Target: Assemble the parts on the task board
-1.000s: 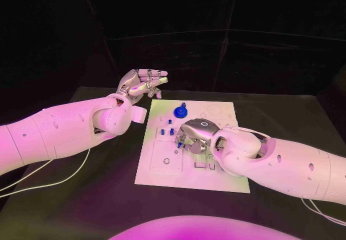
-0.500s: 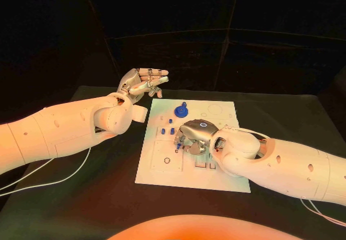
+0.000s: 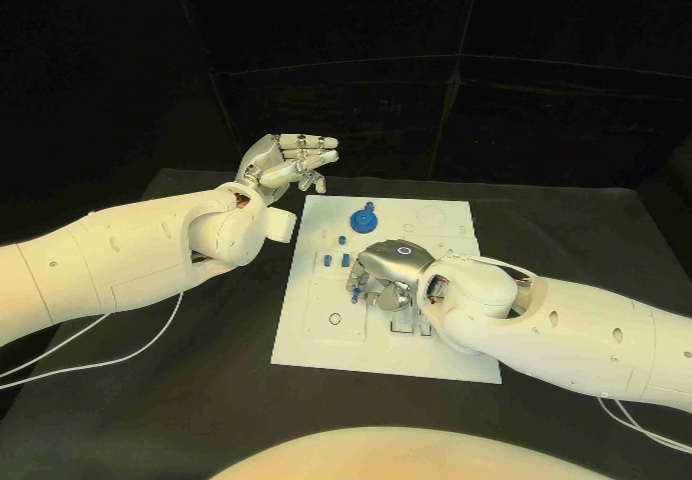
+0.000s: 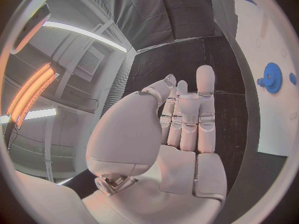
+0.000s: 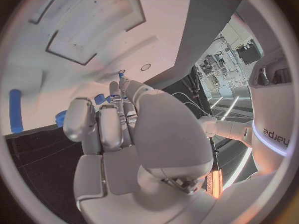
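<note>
Head view: white task board point(image 3: 325, 345) lies flat mid counter point(image 3: 144, 400), long axis running away from the robot. Blue gear point(image 3: 364, 221) near its far end, small blue pegs point(image 3: 336, 261) standing mid-board. Right hand point(image 3: 384, 279) holds fingers above board, pinching a blue part point(image 3: 355, 291). Left hand point(image 3: 286, 163) raised off the board's far left corner, fingers narrow, holding nothing.

Left wrist view: left hand point(image 4: 181, 129) fingers straight together, nothing held; gear point(image 4: 272, 77) on board point(image 4: 264, 30).

Right wrist view: right hand point(image 5: 121, 129) fingertips above board point(image 5: 81, 35), blue pieces point(image 5: 98, 99) at the tips; 1 blue bar point(image 5: 15, 110) lies flat apart.

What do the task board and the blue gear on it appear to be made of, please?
Task board: probably rigid plastic or painted sheet, matte white, with flat, cleanly cut recesses and no glare. Blue gear: likely moulded or printed plastic, judging by its even saturated colour and dull sheen.
</note>
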Robot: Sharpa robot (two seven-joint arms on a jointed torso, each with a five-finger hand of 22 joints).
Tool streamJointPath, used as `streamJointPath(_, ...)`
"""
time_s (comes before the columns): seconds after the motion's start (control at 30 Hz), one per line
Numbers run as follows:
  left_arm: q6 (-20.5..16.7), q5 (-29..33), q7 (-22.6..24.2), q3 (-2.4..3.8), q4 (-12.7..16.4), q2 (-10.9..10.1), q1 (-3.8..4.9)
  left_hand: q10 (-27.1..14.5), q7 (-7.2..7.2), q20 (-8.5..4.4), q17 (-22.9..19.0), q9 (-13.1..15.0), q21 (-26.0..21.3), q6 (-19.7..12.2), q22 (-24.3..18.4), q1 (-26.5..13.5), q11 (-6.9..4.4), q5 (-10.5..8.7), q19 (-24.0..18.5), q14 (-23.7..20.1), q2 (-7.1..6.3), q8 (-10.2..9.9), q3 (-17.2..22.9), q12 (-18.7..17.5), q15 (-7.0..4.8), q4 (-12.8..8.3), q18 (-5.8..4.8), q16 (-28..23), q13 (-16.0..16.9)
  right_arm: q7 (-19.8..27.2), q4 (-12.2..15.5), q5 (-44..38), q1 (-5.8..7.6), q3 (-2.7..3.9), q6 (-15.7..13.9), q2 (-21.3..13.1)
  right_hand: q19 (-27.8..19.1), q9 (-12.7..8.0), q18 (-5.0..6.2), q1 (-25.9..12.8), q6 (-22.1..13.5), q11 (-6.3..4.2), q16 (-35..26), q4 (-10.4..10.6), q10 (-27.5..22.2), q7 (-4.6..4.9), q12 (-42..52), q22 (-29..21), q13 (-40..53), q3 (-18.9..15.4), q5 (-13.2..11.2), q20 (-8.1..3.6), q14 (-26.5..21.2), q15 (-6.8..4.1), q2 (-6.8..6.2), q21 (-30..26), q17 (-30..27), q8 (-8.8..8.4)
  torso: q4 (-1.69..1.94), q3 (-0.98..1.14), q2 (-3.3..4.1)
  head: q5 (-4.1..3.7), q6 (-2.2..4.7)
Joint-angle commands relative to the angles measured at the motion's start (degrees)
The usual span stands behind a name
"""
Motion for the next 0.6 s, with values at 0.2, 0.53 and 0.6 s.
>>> streamJointPath(0.2, 0.7, 0.2, 0.5, 0.06, -0.1, 0.1, 0.11, -0.4, 0.09, 0.11, -0.1, -0.1, -0.2, 0.3, -0.1, -0.1, 0.05, -0.17, -0.3, -0.3, 0.43, 0.3, -0.1, 0.3, -0.12, -0.3, 0.75, -0.3, 0.1, 0.6, -0.2, -0.4, 0.01, -0.04, 0.9, 0.1, 0.0, 0.1, -0.84, -0.7, 0.2, 0.23, 0.1, -0.1, -0.1, 0.42, -0.3, -0.2, 0.0, 0.4, 0.2, 0.11, 2.2, -0.22, 0.06, -0.1, -0.2, 0.31, -0.03, 0.04, -0.03, 0.49, -0.23)
streamJointPath(0.53, 0.8, 0.2, 0.4, 0.06, -0.1, 0.2, 0.11, -0.4, 0.09, 0.11, -0.1, -0.1, -0.2, 0.3, -0.1, -0.1, 0.05, -0.17, -0.3, -0.3, 0.43, 0.3, -0.1, 0.3, -0.12, -0.3, 0.75, -0.3, 0.1, 0.8, -1.1, -0.4, 0.00, -0.11, 1.4, 0.7, -0.1, 0.1, -0.83, -0.8, 0.2, 0.24, 0.1, -0.1, -0.1, 0.42, -0.3, -0.2, 0.0, 0.4, 0.2, 0.11, 2.2, -0.21, 0.05, -0.1, -0.2, 0.31, -0.06, 0.01, 0.00, 0.50, -0.36)
streamJointPath(0.6, 0.8, 0.2, 0.4, 0.06, -0.1, 0.2, 0.11, -0.4, 0.09, 0.11, -0.1, -0.1, -0.2, 0.3, -0.1, -0.1, 0.05, -0.17, -0.3, -0.3, 0.43, 0.3, -0.1, 0.3, -0.12, -0.3, 0.75, -0.3, 0.1, 0.9, -1.2, -0.4, 0.00, -0.17, 1.5, 0.8, -0.1, 0.1, -0.83, -0.8, 0.2, 0.24, 0.1, -0.1, -0.1, 0.42, -0.3, -0.2, 0.0, 0.4, 0.2, 0.11, 2.2, -0.21, 0.05, -0.1, -0.2, 0.31, -0.06, 0.01, 0.00, 0.50, -0.36)
